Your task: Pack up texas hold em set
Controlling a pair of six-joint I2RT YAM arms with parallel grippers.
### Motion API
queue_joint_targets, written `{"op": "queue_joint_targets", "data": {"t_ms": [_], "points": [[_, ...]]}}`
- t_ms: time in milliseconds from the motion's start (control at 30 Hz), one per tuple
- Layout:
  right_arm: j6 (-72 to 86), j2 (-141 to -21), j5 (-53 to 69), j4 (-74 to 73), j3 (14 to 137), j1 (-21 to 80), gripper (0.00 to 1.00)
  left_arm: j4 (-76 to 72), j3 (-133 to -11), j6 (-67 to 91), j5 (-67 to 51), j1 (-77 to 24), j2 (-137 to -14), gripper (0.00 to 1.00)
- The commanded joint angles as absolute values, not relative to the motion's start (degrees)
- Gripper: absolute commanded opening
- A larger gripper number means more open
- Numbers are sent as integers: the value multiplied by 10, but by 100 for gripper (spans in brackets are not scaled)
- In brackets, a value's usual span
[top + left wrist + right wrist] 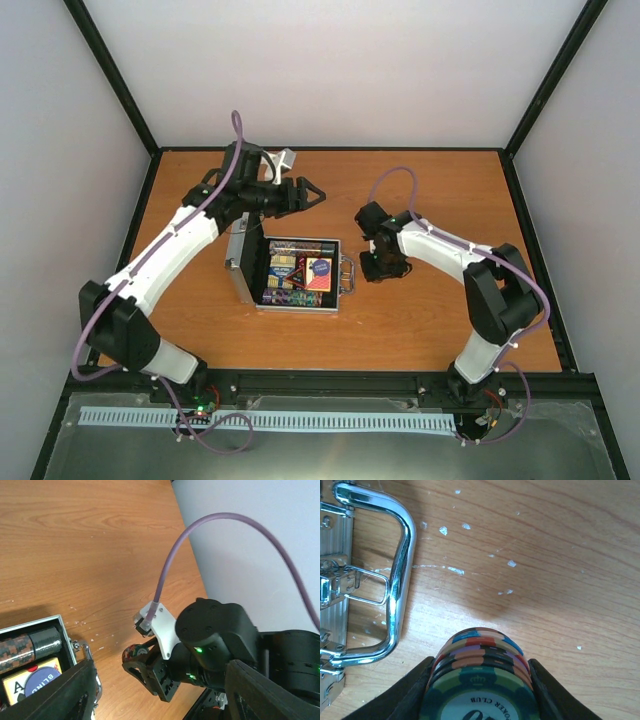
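Your right gripper (382, 268) clamps a stack of poker chips (480, 670) just right of the handle (400, 570) of the open case (298, 309), mid-tabletop (430, 190). Your left gripper (308, 192) hangs spread and empty just beyond the case's far edge.

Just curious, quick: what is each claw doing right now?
Left gripper: open, holding nothing.
Right gripper: closed on a stack of poker chips.

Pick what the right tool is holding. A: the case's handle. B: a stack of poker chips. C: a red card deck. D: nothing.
B: the right wrist view shows the stack of poker chips clamped in the right tool, with the case's metal handle off to one side, untouched.
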State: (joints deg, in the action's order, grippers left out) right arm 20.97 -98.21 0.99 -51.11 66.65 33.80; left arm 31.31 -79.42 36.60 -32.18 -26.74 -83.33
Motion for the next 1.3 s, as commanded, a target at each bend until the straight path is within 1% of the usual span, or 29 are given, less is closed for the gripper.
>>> {"op": "queue_joint_targets", "data": {"t_ms": [0,233,367,467,667,1000,1100,1267], "points": [[212,-949,-2,-526,664,342,29,278,-806,388,-379,-272,-865,70],[192,-926,-2,-544,670,342,29,303,-850,368,-419,-274,-930,67],[180,-915,3,-551,679,343,29,307,-856,367,-450,-276,-956,67],[169,-912,0,-561,684,343,29,307,-861,372,-474,-281,-982,64],[147,-906,5,-579,699,343,29,314,-891,371,-509,-294,-1035,63],[123,-894,27,-596,736,343,29,317,-915,373,-562,-298,-1098,62],[113,-896,33,-602,752,343,29,317,-917,375,-585,-298,-1116,59],[99,-908,42,-614,779,343,29,306,-918,387,-602,-298,-1131,58]]}}
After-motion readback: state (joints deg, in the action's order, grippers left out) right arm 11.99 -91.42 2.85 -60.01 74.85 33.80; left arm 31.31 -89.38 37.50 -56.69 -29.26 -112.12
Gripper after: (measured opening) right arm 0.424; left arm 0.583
